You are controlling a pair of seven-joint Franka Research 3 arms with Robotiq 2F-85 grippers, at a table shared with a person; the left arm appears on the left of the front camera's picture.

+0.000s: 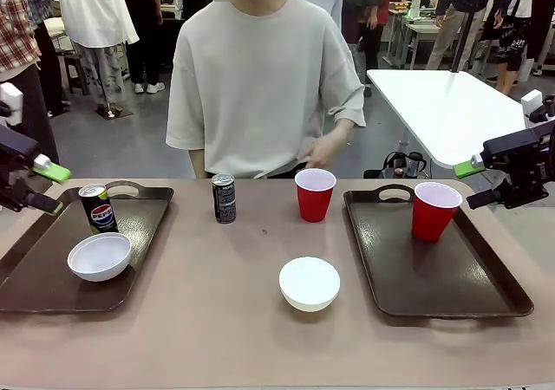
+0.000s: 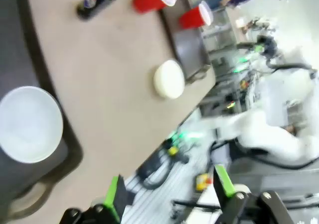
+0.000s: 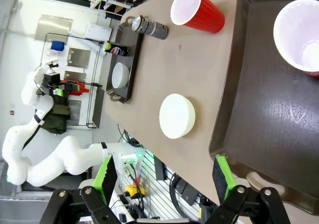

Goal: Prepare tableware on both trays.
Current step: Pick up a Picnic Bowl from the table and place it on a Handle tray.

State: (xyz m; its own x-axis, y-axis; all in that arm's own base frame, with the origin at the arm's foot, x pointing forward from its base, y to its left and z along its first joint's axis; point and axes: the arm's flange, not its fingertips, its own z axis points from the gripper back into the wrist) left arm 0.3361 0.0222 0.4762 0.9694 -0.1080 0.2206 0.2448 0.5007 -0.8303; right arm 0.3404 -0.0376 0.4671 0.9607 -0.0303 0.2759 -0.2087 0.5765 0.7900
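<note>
The loose white bowl (image 1: 309, 282) is found mid-table near the inner rim of the right tray (image 1: 362, 251) (upright, untouched). The right gripper (image 1: 473, 185), spread and empty, is judged nearer than the left gripper (image 1: 49, 188), likewise spread.

The only wording I can read is "pepsi", in white letters beside the red, white and blue globe mark. It sits on the black side of the Pepsi can (image 1: 98, 209), which stands on the left tray (image 1: 35, 273). At about three o'clock from it, on the bare desk (image 1: 217, 321), the second can (image 1: 224, 199) carries pale small print down its dark body, too fine for me to make out. In my left wrist view that second can shows a blue and red patch, too blurred to read.
</note>
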